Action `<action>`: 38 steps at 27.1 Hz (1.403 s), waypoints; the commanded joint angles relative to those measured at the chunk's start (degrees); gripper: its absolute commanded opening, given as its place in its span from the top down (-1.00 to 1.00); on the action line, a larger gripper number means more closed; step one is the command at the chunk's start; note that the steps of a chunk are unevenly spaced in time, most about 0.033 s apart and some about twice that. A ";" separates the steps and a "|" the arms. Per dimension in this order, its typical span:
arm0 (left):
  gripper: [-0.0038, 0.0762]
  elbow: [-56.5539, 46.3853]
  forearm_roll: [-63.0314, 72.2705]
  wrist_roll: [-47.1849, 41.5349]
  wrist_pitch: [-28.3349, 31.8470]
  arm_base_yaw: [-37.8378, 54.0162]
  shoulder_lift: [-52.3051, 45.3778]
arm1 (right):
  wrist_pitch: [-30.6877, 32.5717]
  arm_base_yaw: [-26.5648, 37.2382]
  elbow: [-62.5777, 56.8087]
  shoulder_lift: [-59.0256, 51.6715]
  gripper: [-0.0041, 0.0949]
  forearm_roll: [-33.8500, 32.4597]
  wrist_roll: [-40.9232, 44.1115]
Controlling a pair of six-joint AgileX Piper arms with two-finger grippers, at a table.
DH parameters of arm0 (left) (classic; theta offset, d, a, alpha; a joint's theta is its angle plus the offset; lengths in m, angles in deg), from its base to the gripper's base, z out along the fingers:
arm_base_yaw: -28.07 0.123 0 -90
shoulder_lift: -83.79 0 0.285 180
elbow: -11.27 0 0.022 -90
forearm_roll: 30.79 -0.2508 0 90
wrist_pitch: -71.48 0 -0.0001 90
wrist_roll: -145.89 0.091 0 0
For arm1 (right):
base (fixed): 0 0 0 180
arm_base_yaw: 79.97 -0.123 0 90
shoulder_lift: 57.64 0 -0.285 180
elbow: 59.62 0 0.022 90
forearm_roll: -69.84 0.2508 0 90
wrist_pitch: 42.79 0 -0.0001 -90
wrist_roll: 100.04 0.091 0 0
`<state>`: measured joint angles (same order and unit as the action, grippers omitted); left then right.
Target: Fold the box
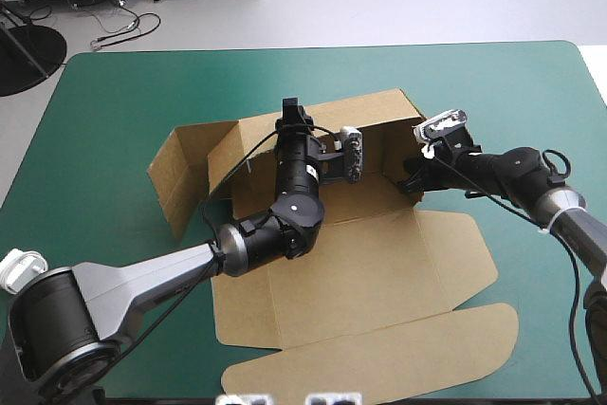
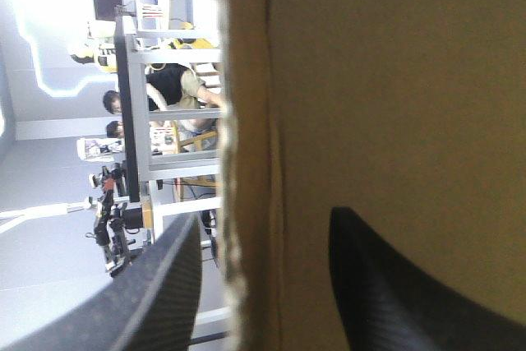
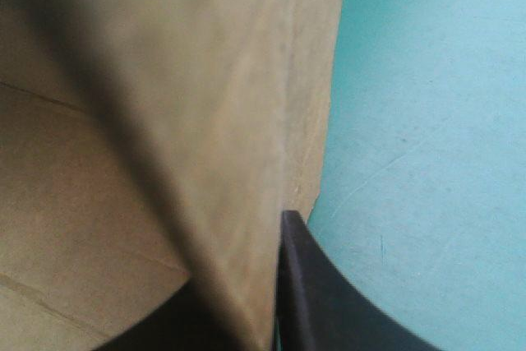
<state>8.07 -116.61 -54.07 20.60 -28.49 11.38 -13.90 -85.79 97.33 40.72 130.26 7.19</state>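
The brown box (image 1: 360, 272) lies partly formed at the table's middle: back wall (image 1: 379, 116) and left side flap (image 1: 185, 173) raised, lid and front flaps (image 1: 379, 358) flat toward the near edge. My left gripper (image 1: 292, 119) reaches over the base to the back wall's top. In the left wrist view the left gripper (image 2: 265, 218) is open and straddles the wall's edge (image 2: 246, 121), one finger on each side. My right gripper (image 1: 414, 177) is at the raised right wall. The right gripper (image 3: 273, 240) is shut on that board (image 3: 205, 121), one black finger (image 3: 308, 293) showing outside it.
The teal-green cover (image 1: 114, 92) is bare around the box on the left, far and right sides. Teal-green cover (image 3: 427, 121) also lies just outside the right wall. The left arm's forearm (image 1: 285, 225) crosses above the box's base.
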 commanded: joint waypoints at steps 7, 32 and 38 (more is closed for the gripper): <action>0.01 1.40 -6.92 -5.40 -5.49 -10.50 -6.91 | 5.02 -0.05 1.19 -1.83 0.92 0.10 2.69; 0.90 12.50 18.12 -11.35 -0.68 19.16 -27.84 | 19.63 -0.33 18.53 -1.53 0.92 -24.24 41.15; 0.90 16.07 50.75 2.63 -4.37 44.17 -27.84 | 39.19 -4.55 34.45 7.44 0.92 -39.87 60.56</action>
<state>22.16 -73.07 -54.38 16.17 10.25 -14.93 21.67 -89.81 126.98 47.71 90.37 64.10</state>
